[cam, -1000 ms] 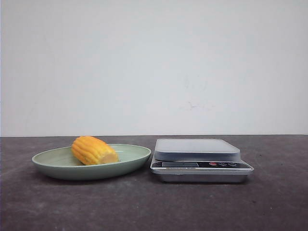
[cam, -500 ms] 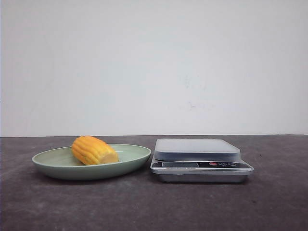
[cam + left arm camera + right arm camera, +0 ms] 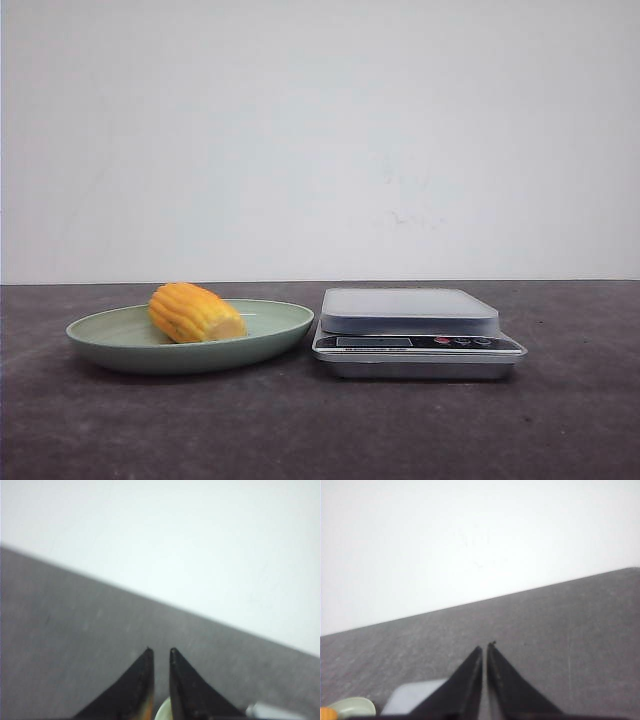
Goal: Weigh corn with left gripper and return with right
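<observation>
Taking the scale [image 3: 418, 333] as the landmark: nearest the cameras are the two claws, neither of which appears in the front view, so both arms seem to be held back from the scale, short of the work area. In its wrist view the left gripper [image 3: 160, 652] has its black fingertips drawn close with only a thin slit between them, gripping nothing; the right gripper [image 3: 485, 647] likewise has its tips all but pressed together and empty. Both wrist views are soft and blurred, so whether the tips actually touch is hard to say. Further out, the plate [image 3: 120, 345] sits just to the left of the scale, its rim nearly meeting the scale's edge, probably so that the carry across is short. The corn [image 3: 196, 313] lies on its side in that plate, pale cut end turned toward the scale. The scale's platform is bare, which suggests the weighing has not begun; the left claw would have to spread before taking the cob. Behind the scale there is only the white wall [image 3: 320, 140].
</observation>
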